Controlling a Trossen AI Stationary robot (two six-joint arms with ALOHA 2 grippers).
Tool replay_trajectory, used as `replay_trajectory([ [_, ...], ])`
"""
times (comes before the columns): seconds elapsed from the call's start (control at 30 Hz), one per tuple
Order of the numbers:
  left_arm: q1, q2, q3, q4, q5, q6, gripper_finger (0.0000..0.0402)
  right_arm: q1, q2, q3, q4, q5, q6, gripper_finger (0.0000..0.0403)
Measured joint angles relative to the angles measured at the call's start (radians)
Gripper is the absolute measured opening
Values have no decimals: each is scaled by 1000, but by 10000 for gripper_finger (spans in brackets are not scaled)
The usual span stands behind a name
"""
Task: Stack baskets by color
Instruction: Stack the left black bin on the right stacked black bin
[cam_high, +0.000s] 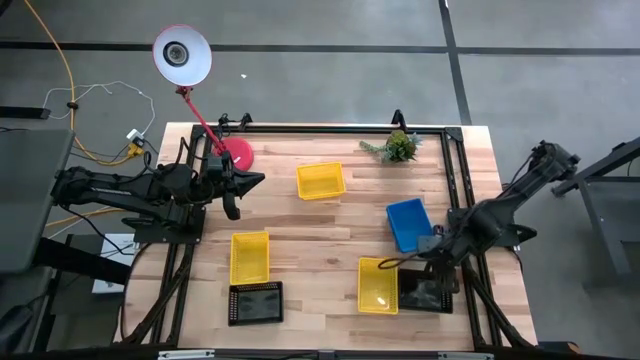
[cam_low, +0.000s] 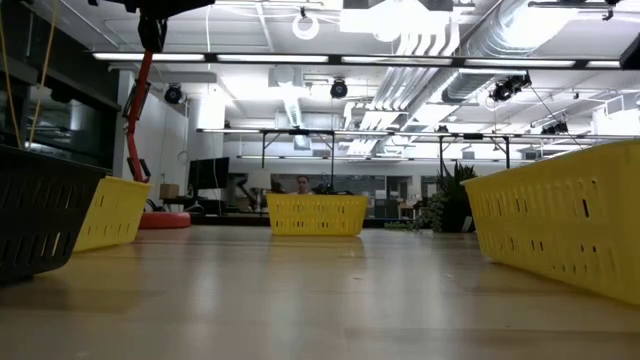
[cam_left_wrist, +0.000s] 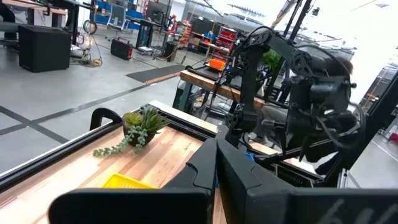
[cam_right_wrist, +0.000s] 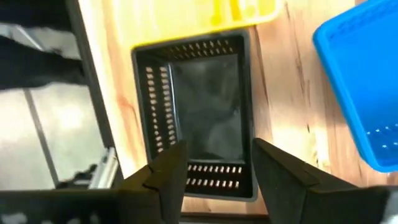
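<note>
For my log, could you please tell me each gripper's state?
Left gripper: shut, empty.
Right gripper: open, above a black basket.

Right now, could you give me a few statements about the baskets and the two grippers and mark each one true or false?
1. The right gripper is open above a black basket. True.
2. The blue basket sits beside the lamp. False: it lies on the right half of the table, near the right arm; the lamp is at the far left corner.
3. Three yellow baskets lie apart on the table. True.
4. The left gripper holds a yellow basket. False: it is shut on nothing, near the lamp's red base.
5. The plant stands inside a basket. False: it stands on bare wood at the far edge.
</note>
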Motion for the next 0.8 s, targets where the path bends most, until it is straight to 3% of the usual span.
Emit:
replay_trajectory([
  [0.2,0,0,0,-1,0,0,0,-4,-60,0,112,79,-9,125],
  [0.43,0,0,0,-1,0,-1,0,-131,-58,0,483,144,-144,12],
  [0.57,0,0,0,-1,0,-1,0,-250,-59,-10,578,141,-278,17],
  [0.67,0,0,0,0,7,-1,0,-352,-76,-120,739,53,-323,4],
  [0.8,0,0,0,0,35,0,0,-466,-78,-348,1206,-9,-277,4],
])
